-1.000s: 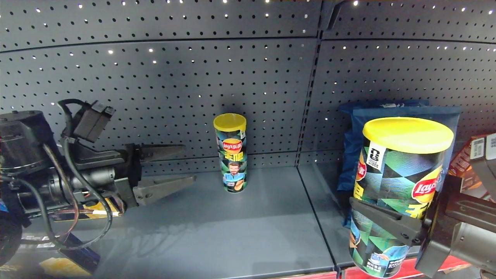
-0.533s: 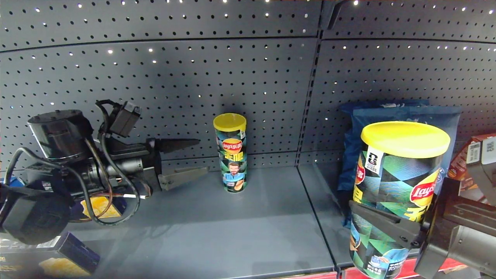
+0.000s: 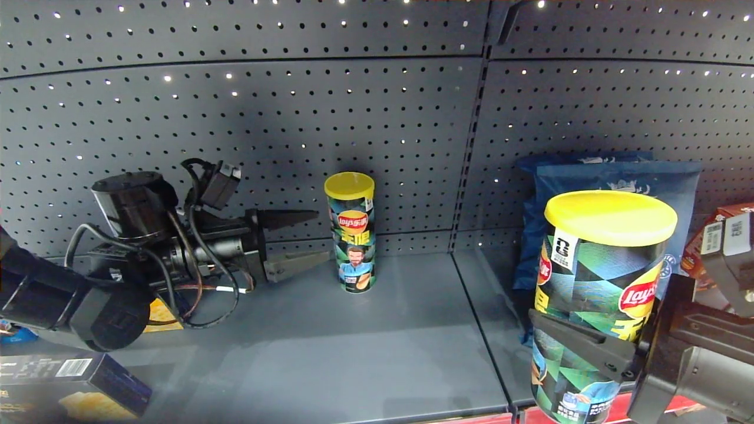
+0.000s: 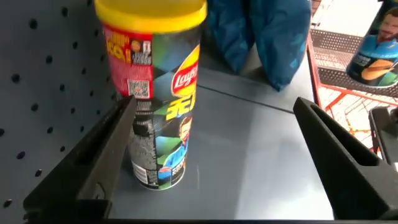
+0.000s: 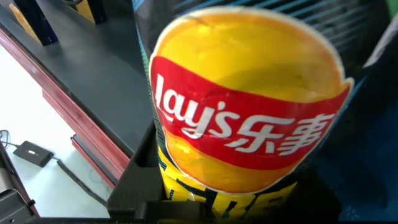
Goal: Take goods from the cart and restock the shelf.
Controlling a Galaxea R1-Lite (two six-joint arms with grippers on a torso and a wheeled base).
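A chip can (image 3: 351, 232) with a yellow lid stands upright at the back of the grey shelf (image 3: 353, 353). My left gripper (image 3: 323, 235) is open just left of it, lying sideways with one finger above the other. In the left wrist view the can (image 4: 155, 99) stands close to one finger of the left gripper (image 4: 214, 106), not gripped. At the front right, my right gripper (image 3: 580, 335) is shut on a second, upright chip can (image 3: 601, 282). That can (image 5: 249, 124) sits close up in the right wrist view, between the right gripper's fingers.
Blue snack bags (image 3: 612, 176) lean on the pegboard behind the held can, with a red box (image 3: 707, 241) to their right. A dark box (image 3: 70, 383) lies at the shelf's front left. Bare shelf lies between the two cans.
My left arm has moved right and deeper into the shelf, bringing its open fingers up beside the standing can. The held can on the right has dropped slightly.
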